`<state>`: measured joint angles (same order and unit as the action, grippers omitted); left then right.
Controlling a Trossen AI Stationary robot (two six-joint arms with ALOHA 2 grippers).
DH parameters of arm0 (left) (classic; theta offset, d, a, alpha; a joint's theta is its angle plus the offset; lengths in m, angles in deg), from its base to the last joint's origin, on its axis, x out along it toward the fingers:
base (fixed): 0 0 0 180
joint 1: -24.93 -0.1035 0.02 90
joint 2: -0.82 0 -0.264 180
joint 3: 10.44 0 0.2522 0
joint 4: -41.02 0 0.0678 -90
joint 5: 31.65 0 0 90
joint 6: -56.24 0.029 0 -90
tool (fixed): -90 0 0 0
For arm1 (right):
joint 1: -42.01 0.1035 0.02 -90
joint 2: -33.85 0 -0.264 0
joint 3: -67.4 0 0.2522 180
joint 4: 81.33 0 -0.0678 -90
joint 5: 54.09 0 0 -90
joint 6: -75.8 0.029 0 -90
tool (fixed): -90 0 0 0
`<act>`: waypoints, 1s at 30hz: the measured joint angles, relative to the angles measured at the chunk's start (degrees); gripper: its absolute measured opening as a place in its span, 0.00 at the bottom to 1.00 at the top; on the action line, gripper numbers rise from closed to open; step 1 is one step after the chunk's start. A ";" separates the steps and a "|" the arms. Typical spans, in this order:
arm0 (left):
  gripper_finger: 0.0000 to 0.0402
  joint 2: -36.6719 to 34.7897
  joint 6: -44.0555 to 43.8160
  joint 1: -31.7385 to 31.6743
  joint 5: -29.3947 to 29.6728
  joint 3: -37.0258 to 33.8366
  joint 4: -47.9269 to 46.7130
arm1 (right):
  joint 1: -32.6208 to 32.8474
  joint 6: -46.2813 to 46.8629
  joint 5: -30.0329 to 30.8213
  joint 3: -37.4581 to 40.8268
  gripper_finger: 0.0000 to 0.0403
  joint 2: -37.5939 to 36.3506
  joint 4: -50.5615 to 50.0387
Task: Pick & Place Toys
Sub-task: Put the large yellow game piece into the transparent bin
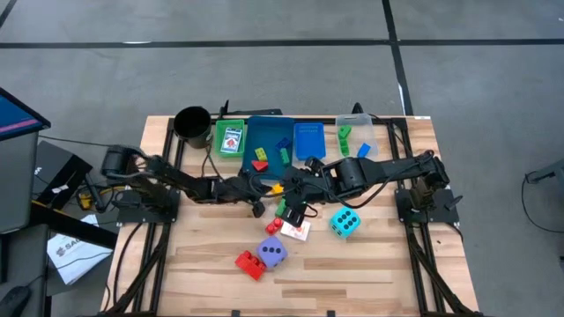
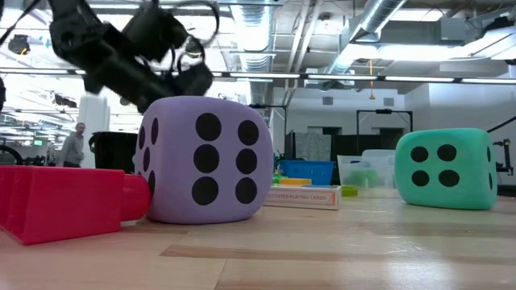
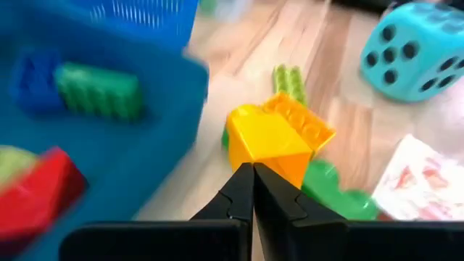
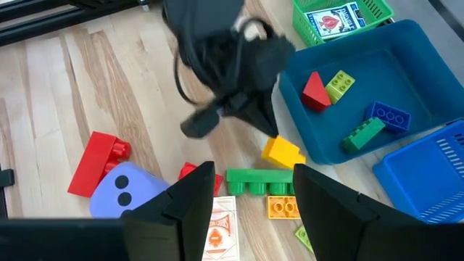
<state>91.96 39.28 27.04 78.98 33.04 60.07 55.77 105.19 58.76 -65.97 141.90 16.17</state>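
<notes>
Left pincer (image 3: 253, 190), fingers pressed together, noses against the yellow brick (image 3: 267, 135) beside the blue tray (image 3: 145, 145).

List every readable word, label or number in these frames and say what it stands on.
Card box beside the purple dice: a printed line, too blurred to read.
Card pack in the green tray: spade symbol only, text too small.
Dice: dots only.
Nothing else legible.
</notes>
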 joint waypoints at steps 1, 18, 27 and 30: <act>0.00 -1.72 1.01 0.00 0.11 0.04 -0.82 | -0.02 0.00 0.00 0.02 0.46 0.00 -0.05; 0.00 -27.21 8.14 -8.28 6.10 0.03 -15.13 | -0.44 0.17 3.19 0.00 0.46 0.00 2.00; 0.01 -31.56 8.14 -9.24 -4.69 0.02 -24.05 | -0.41 0.57 2.71 0.00 0.46 0.00 3.64; 0.03 -31.88 9.04 -9.20 -13.70 0.02 -28.65 | -0.39 0.57 2.62 0.00 0.46 0.00 6.34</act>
<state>60.08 48.31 17.83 65.27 33.06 31.42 55.37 105.76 61.38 -65.97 141.90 22.51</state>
